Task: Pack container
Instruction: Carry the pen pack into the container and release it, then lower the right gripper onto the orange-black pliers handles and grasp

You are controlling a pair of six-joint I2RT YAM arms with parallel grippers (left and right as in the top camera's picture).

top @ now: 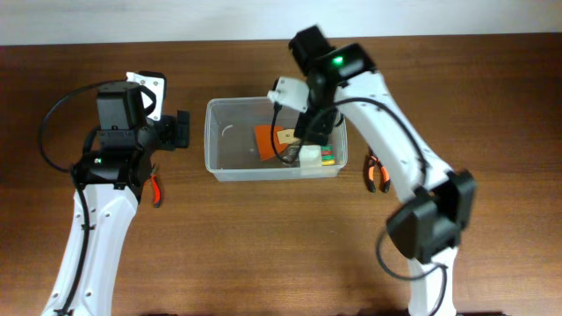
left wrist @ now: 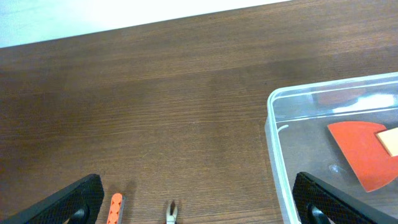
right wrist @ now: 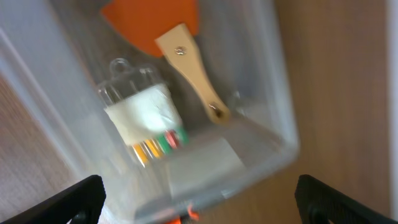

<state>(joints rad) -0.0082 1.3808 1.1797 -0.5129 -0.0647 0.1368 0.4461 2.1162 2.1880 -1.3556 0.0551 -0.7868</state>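
Note:
The container (top: 212,145), a clear plastic tub, stands at the table's middle. In it lie an orange scraper with a wooden handle (top: 268,138) and a clear packet of white and coloured bits (top: 316,156). My right gripper (top: 313,132) hangs over the tub's right half, open and empty. Its wrist view shows the scraper (right wrist: 155,18), the packet (right wrist: 143,115) and the tub's wall (right wrist: 273,93) between the spread fingers (right wrist: 199,208). My left gripper (top: 181,130) is open and empty just left of the tub. Its wrist view shows the tub's corner (left wrist: 273,106) and the scraper (left wrist: 360,149).
Orange-handled pliers (top: 156,187) lie on the table under the left arm; the tip (left wrist: 171,214) of one tool and the orange handle (left wrist: 115,208) of another show in the left wrist view. Another orange-handled tool (top: 378,173) lies right of the tub. A white wall runs along the table's far edge.

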